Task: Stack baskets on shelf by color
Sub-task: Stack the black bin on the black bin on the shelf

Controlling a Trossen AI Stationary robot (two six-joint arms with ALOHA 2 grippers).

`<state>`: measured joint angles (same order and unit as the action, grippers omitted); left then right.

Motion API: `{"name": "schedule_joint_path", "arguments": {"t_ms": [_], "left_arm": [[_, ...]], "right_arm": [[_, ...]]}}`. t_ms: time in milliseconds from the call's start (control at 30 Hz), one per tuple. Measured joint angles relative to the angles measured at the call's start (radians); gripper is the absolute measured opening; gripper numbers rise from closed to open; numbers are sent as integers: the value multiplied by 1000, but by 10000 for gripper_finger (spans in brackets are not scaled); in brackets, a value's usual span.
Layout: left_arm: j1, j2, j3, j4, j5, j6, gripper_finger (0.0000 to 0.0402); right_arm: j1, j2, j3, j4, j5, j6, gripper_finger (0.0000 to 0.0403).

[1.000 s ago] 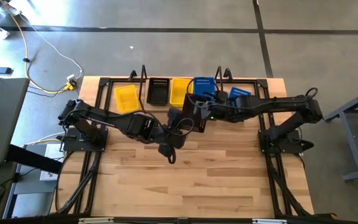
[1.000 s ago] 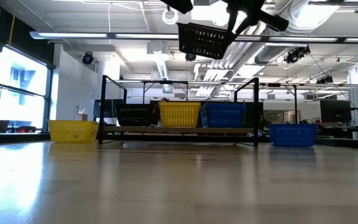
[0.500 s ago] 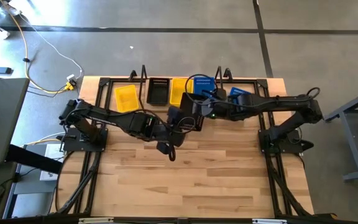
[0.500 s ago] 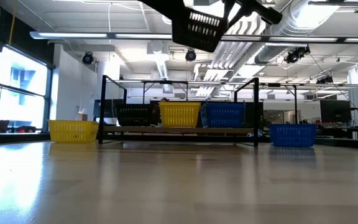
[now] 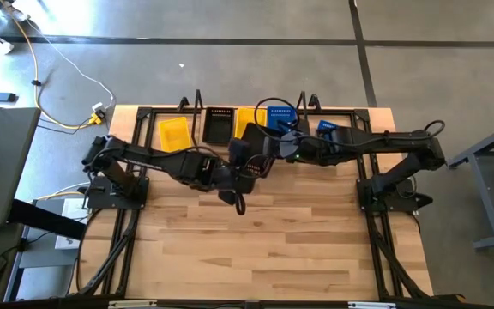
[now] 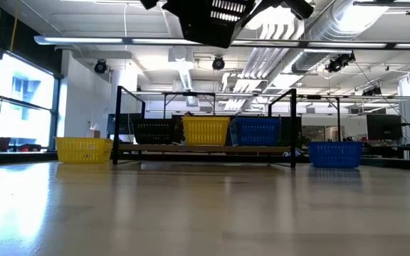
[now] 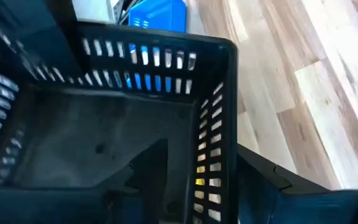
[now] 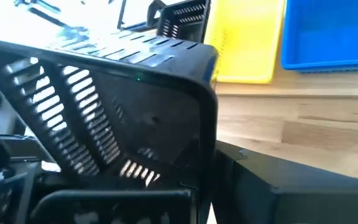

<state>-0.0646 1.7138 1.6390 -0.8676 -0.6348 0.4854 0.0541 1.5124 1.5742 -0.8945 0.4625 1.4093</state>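
1. Spanning the worktop (image 5: 264,232), both arms meet near its middle, just in front of the shelf (image 6: 205,148), with a black basket (image 6: 212,18) lifted high between them.
2. Over the last second the carried basket has drifted left, from above the shelf's blue basket (image 6: 256,131) and yellow basket (image 6: 206,131) towards its black basket (image 6: 156,131). It has also risen and tipped more steeply.
3. That shift suggests the colour match is under way: the carried basket is heading for its black partner, but the stacking is not yet done.
4. One more yellow basket (image 5: 174,136) and one more blue basket (image 5: 328,129) sit on the worktop beside the shelf ends, apparently awaiting their turn.
5. The right hand (image 5: 273,148) is clamped narrow on the carried basket's wall, bearing it.
6. The left hand (image 5: 243,167) stands wide, its fingers (image 7: 260,180) straddling the basket's slotted wall; no firm pinch shows there.
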Motion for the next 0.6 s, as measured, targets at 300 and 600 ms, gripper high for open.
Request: {"name": "schedule_joint_path", "arguments": {"t_ms": [300, 600], "left_arm": [[18, 0, 0, -4, 32, 28, 49], [18, 0, 0, -1, 85, 19, 4]], "right_arm": [[-5, 0, 1, -23, -2, -34, 0], [-4, -1, 1, -21, -11, -140, 0]]}}
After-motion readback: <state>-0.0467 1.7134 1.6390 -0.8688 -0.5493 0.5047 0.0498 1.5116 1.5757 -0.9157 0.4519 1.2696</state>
